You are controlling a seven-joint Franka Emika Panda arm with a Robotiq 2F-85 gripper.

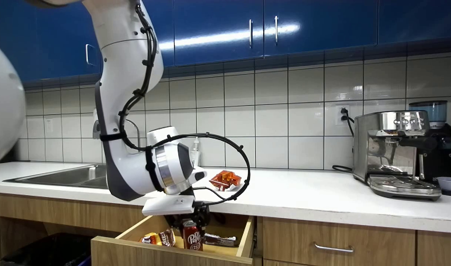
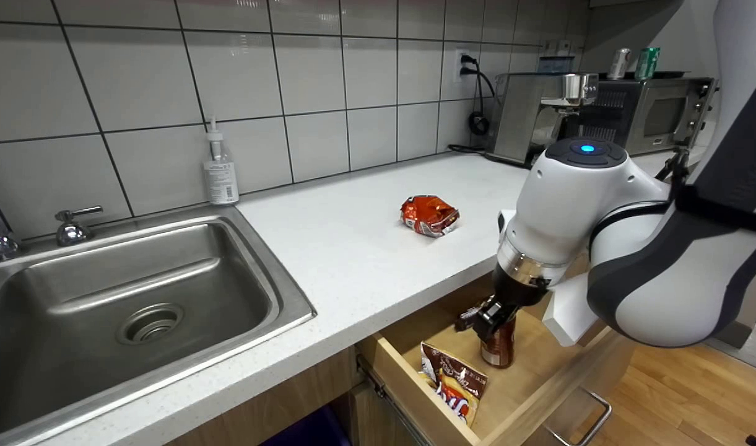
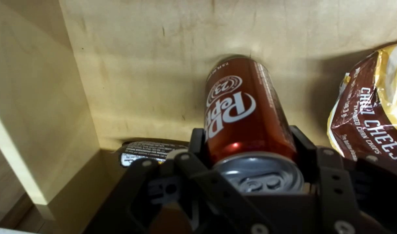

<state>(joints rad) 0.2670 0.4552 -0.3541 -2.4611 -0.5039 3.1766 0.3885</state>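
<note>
My gripper (image 3: 247, 133) is shut on a red Dr Pepper can (image 3: 240, 107), with a black finger against each side near its top. The can stands upright inside an open wooden drawer (image 1: 170, 255); I cannot tell whether its base touches the drawer floor (image 3: 136, 74). The gripper points down into the drawer in both exterior views (image 1: 191, 223) (image 2: 494, 322), and the can (image 1: 192, 238) (image 2: 499, 347) shows below it. A brown and yellow chili cheese corn chip bag (image 3: 364, 120) lies on one side of the can. A dark wrapped bar (image 3: 146, 152) lies on the other, partly hidden by the gripper.
An orange-red crumpled bag (image 2: 428, 215) lies on the white counter (image 2: 353, 248). A steel sink (image 2: 155, 279), a soap bottle (image 2: 221, 176), a coffee machine (image 1: 391, 147) and a microwave (image 2: 662, 118) stand along the counter. The counter edge overhangs the drawer's back.
</note>
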